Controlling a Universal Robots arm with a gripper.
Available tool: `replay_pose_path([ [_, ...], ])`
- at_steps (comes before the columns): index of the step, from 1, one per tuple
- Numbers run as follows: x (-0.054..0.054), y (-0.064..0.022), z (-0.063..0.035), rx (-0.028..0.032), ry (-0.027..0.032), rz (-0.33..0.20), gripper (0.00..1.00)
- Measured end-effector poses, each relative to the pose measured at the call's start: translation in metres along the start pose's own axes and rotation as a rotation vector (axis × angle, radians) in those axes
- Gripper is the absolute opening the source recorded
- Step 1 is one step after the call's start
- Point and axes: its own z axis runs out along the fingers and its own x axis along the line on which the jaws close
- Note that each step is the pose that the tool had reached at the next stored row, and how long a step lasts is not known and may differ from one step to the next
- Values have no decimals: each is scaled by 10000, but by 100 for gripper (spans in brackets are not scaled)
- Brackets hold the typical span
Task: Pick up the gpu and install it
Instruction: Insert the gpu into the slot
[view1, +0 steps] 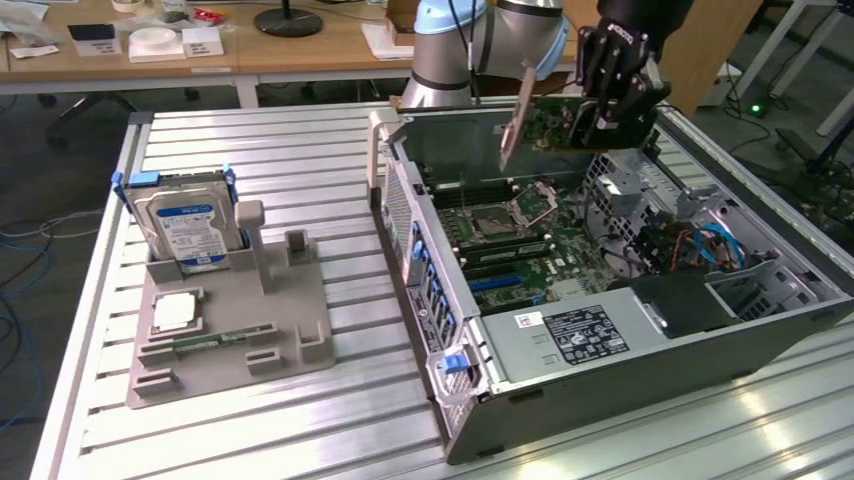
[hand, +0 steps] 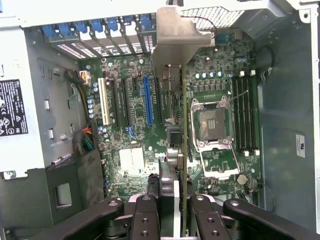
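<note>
My pincer (view1: 597, 118) is clamped on the graphics card (view1: 545, 118), which hangs on edge from my fingers, its silver bracket (view1: 513, 128) at the end farthest from me. Below me lies the open computer case (view1: 667, 350). Looking down past the card (hand: 172, 75), I see the motherboard (hand: 220, 75), with the blue slot (hand: 148, 100) to one side of it and the processor socket (hand: 212, 122) to the other.

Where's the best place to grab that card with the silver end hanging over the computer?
Its upper edge, from above, pinching the two flat faces, as the tool holds the gpu now. It hangs on edge, so its lower edge stays free toward the open case.
</note>
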Motion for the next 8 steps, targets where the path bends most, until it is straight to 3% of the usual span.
replay_pose_path([
  [8, 0, 1, 13, 4, -11, -235, 28],
])
